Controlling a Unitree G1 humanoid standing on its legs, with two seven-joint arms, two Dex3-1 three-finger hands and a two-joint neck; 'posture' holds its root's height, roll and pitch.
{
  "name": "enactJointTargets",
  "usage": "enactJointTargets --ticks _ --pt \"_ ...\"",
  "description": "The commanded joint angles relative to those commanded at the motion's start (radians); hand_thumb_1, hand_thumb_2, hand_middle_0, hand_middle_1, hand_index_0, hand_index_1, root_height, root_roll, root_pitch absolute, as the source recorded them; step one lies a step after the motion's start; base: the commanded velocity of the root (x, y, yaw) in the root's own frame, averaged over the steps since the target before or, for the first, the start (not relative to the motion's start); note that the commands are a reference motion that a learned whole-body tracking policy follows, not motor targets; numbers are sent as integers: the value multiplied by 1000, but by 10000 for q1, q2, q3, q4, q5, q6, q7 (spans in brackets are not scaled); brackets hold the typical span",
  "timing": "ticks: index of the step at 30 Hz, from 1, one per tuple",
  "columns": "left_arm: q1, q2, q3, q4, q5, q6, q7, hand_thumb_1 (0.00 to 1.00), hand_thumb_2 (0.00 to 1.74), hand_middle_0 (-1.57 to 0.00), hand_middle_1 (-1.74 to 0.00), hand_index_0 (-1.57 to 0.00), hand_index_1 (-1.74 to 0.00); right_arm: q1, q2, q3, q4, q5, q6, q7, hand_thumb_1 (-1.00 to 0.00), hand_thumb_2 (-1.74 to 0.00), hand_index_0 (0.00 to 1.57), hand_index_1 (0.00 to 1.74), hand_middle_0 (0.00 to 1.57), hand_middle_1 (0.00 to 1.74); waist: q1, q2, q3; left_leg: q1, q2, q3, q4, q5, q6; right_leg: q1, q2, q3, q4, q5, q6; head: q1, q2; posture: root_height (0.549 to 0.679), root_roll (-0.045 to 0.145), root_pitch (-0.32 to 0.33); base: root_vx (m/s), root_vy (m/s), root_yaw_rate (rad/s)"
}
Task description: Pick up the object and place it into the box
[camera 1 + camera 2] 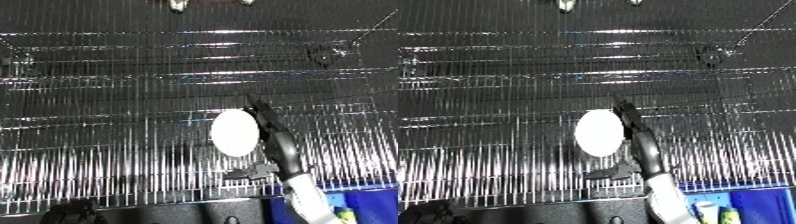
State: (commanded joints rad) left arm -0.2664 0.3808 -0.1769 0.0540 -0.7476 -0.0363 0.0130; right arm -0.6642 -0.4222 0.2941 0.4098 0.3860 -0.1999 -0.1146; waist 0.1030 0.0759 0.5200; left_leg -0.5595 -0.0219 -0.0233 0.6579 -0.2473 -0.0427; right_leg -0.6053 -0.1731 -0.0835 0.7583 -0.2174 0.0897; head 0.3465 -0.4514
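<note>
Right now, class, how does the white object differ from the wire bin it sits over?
The white object is a smooth, solid, pale oval; the wire bin is an open, shiny grid of thin bars. The object is small; the bin fills most of the view. The right robot hand touches only the object.

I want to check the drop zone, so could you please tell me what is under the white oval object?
Beneath the white oval object only the wire mesh of the bin shows. The right hand lies alongside it with straight fingers. What the object itself covers cannot be seen.
</note>
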Motion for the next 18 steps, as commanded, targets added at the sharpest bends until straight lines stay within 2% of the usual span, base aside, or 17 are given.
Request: enactJointTargets --ticks 13,18 --pt "-113 23 -194 10 -210 -57 29 1000 1740 -1570 -1740 -1570 -1740 -691 -77 213 819 -70 44 -329 -750 -1305 1178 1305 1178 1305 89 109 0 107 -66 3 -205 63 57 19 1 -36 -110 48 -44 404 227 641 53 141 -24 14 9" --pt "-130 91 -218 63 -298 -145 -27 1000 1740 -1570 -1740 -1570 -1740 -714 -221 169 951 -102 14 -616 -750 -1305 1178 1305 1178 1305 63 96 0 208 -37 -2 -315 91 81 82 25 -23 -200 80 -41 499 349 642 51 139 -44 -8 -10"
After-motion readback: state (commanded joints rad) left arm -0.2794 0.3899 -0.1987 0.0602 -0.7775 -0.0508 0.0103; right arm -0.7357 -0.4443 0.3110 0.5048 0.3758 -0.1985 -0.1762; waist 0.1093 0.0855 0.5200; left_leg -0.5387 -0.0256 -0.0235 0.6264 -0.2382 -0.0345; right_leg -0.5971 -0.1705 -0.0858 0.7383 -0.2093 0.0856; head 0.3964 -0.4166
